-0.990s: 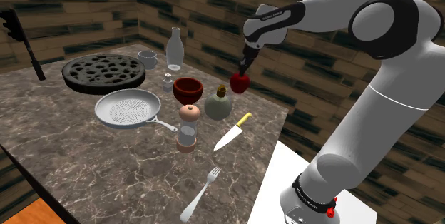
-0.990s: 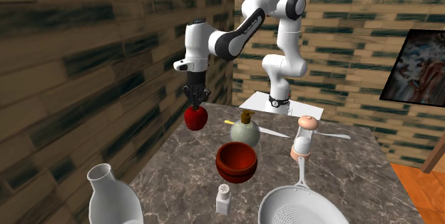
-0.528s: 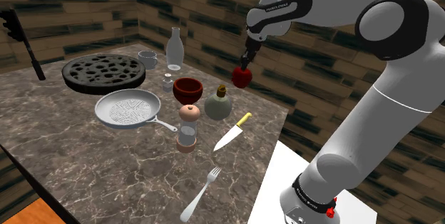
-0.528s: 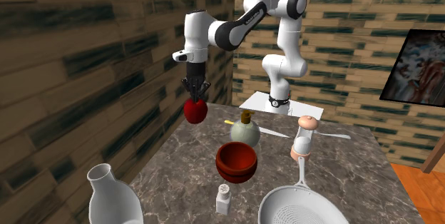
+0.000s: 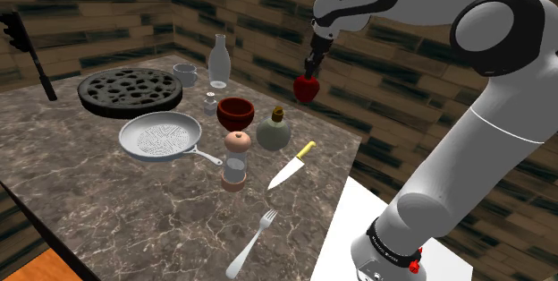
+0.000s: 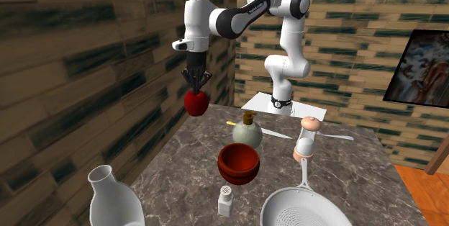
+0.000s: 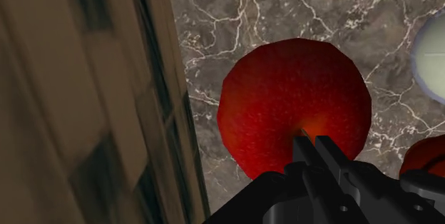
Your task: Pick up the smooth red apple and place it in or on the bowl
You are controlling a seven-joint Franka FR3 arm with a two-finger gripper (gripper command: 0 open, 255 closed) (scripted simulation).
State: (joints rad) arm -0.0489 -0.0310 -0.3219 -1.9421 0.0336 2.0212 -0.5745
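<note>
Apple hangs above the table, pinched at its top by the gripper's closed fingers, at two o'clock from the bowl in the shoulder view. Best carry it high, clear of the flask, centre over the bowl, lower, then release.

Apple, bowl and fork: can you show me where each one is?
apple (image 5: 306, 89): shoulder view, on its red side, up in the air.
bowl (image 5: 234, 119): shoulder view, on its dark red outer wall.
fork (image 5: 251, 243): shoulder view, on the middle of its handle.
</note>
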